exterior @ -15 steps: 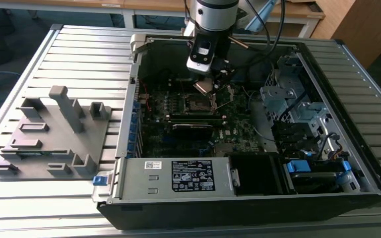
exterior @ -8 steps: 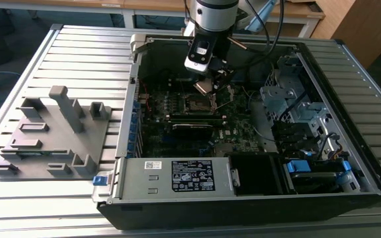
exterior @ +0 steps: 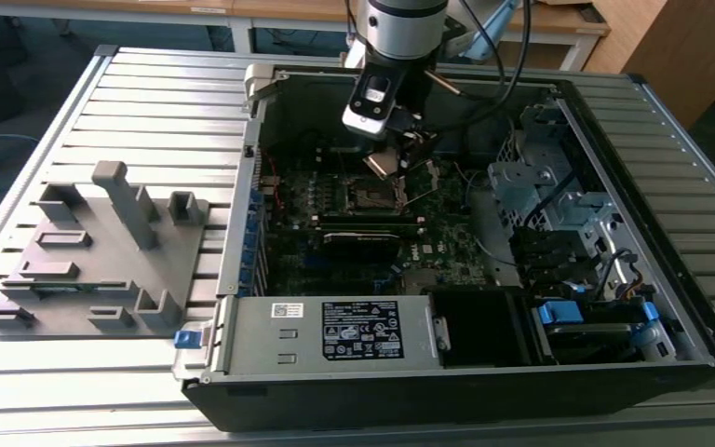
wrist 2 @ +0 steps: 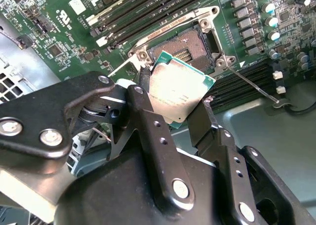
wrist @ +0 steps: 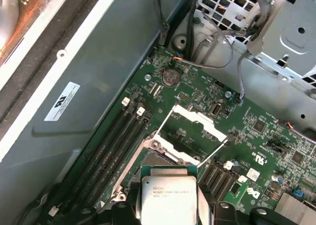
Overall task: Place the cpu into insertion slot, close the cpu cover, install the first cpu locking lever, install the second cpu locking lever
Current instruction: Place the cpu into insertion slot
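My gripper (exterior: 391,154) hangs inside the open computer case, shut on the cpu (wrist 2: 180,94), a flat square chip with a grey metal face and a green rim. Black fingers (wrist 2: 148,116) clamp two opposite edges of it. The cpu (wrist: 168,198) is held just above the near edge of the insertion slot (wrist 2: 190,47), whose dark centre lies uncovered. The cpu cover (wrist: 197,120), a thin silver frame, stands swung open on the slot's right side in the exterior view. Two thin wire locking levers (wrist: 213,152) stick out unlatched beside the slot. In the exterior view the cpu (exterior: 383,165) sits tilted over the slot (exterior: 371,194).
Long black memory slots (wrist 2: 143,12) run along one side of the socket. A grey power supply box (exterior: 332,331) fills the case's front, a metal drive cage (exterior: 544,186) and cables are on the exterior view's right. A grey fixture plate (exterior: 97,251) lies outside the case.
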